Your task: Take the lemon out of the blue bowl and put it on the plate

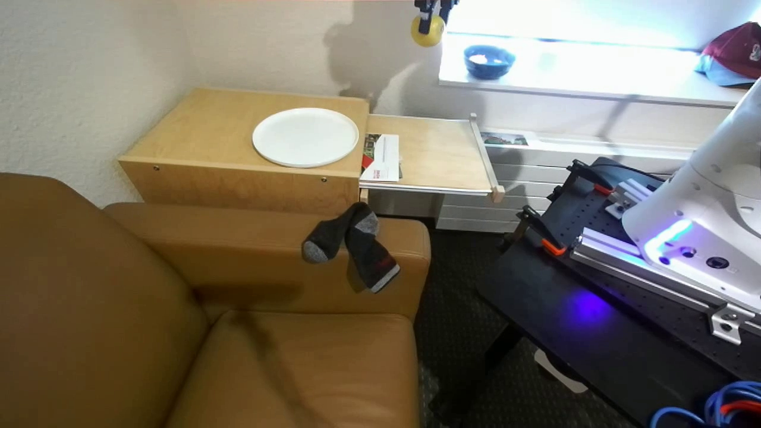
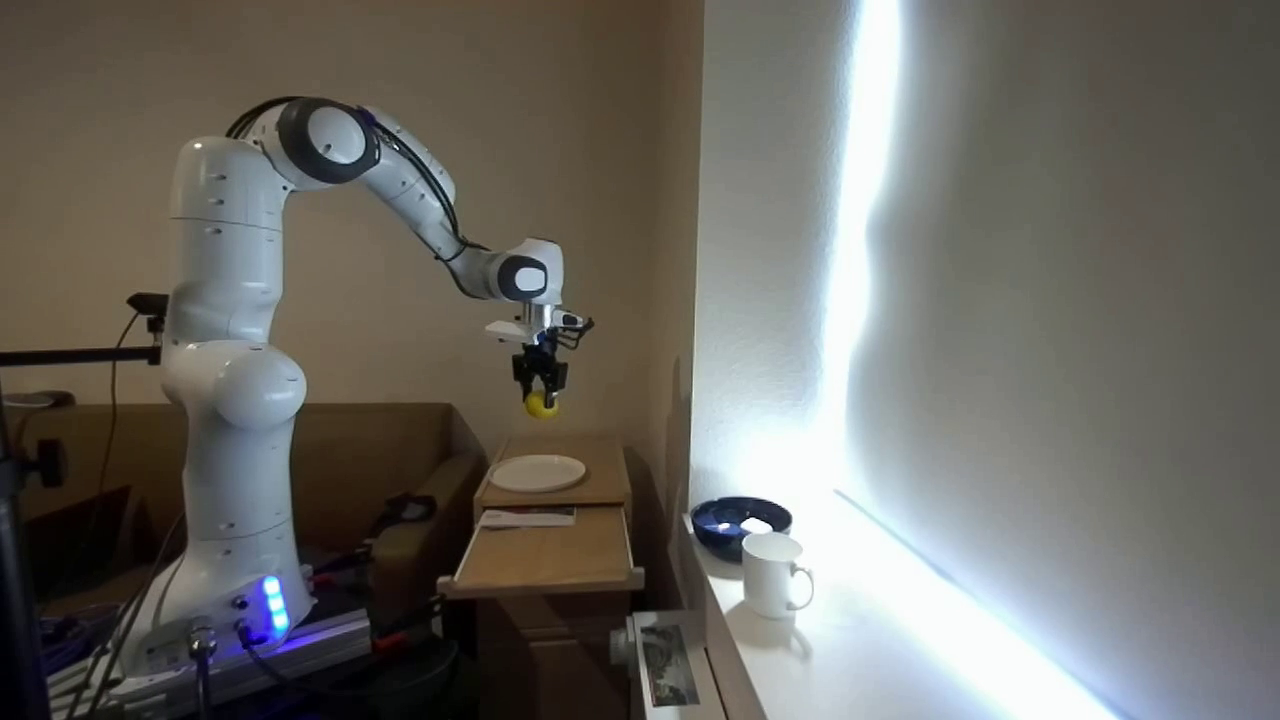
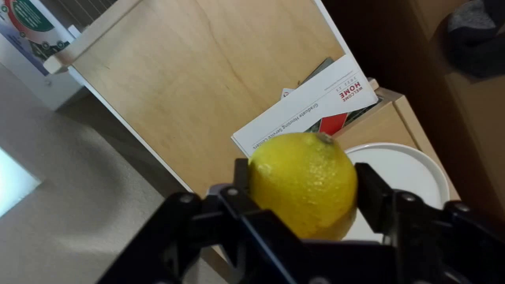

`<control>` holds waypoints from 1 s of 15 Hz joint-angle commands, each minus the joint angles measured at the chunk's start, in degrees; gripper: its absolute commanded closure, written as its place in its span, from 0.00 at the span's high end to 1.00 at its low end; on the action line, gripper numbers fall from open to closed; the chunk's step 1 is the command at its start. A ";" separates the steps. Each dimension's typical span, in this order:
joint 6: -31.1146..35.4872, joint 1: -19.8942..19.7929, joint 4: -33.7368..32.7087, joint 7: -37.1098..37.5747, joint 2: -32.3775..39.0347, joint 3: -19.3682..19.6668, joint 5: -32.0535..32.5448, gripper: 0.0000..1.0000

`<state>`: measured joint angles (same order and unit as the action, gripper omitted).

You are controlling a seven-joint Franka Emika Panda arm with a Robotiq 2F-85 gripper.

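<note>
The black robot gripper [image 2: 539, 396] pinches the shiny yellow roundish lemon [image 3: 303, 179] between its two fingers [image 3: 371, 197], up in the air; the flat round white plate [image 1: 305, 137] is lower than the gripper; the round blue bowl [image 1: 487, 70] is lower too, away off to the gripper's side.

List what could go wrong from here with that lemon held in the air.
The glossy lemon could slip, since only the gripper holds it in mid-air. Released too high, it might roll off the plate, which looks flat and low-rimmed. Let go too soon, it could land on the pull-out shelf or the papers lying there.
</note>
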<state>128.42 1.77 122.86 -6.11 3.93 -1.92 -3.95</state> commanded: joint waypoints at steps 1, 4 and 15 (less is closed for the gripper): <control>-0.09 0.22 -0.09 0.06 0.00 -0.26 0.10 0.42; -0.21 2.06 -4.70 -1.53 6.20 -2.31 -0.50 0.42; 8.28 11.34 -22.26 7.61 26.18 -4.25 10.99 0.67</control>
<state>136.87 13.14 100.66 1.48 30.15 -6.09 7.01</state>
